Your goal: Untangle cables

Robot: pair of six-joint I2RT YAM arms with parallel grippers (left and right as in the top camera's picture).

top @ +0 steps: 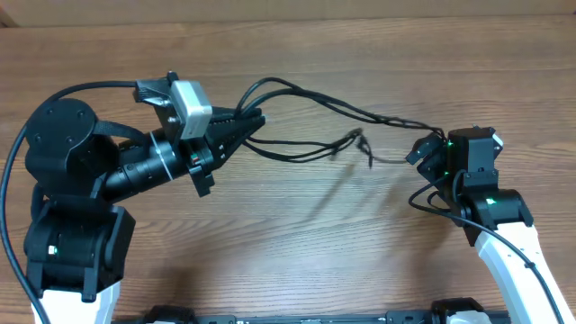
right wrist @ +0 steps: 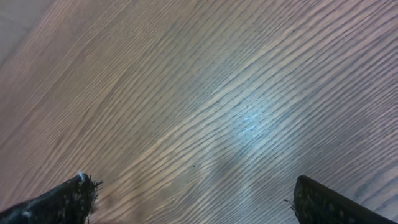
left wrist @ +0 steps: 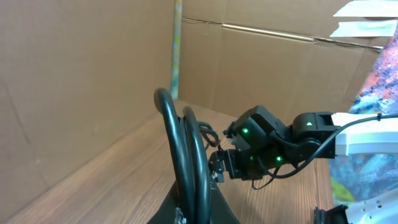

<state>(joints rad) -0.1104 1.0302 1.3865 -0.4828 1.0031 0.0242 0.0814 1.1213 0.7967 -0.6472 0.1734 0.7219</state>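
Note:
The cables (top: 306, 99) are thin black cords strung in the air from my left gripper (top: 250, 124) rightward toward my right gripper (top: 421, 150). Small plug ends (top: 358, 139) hang near the middle. My left gripper is shut on the cables. In the left wrist view two black loops (left wrist: 186, 149) rise from its jaws (left wrist: 198, 213). The right wrist view shows the right gripper (right wrist: 193, 186) wide open over bare wood, with no cable between its fingers. The cables' far end reaches the right gripper's upper side (top: 436, 133); whether it touches is unclear.
The wooden table (top: 297, 234) lies below both arms. A cardboard wall (left wrist: 74, 74) stands behind it. The right arm (left wrist: 267, 146) with green lights shows in the left wrist view. Thicker black robot cables (top: 432, 202) loop at the far left (top: 18, 153) and by the right arm.

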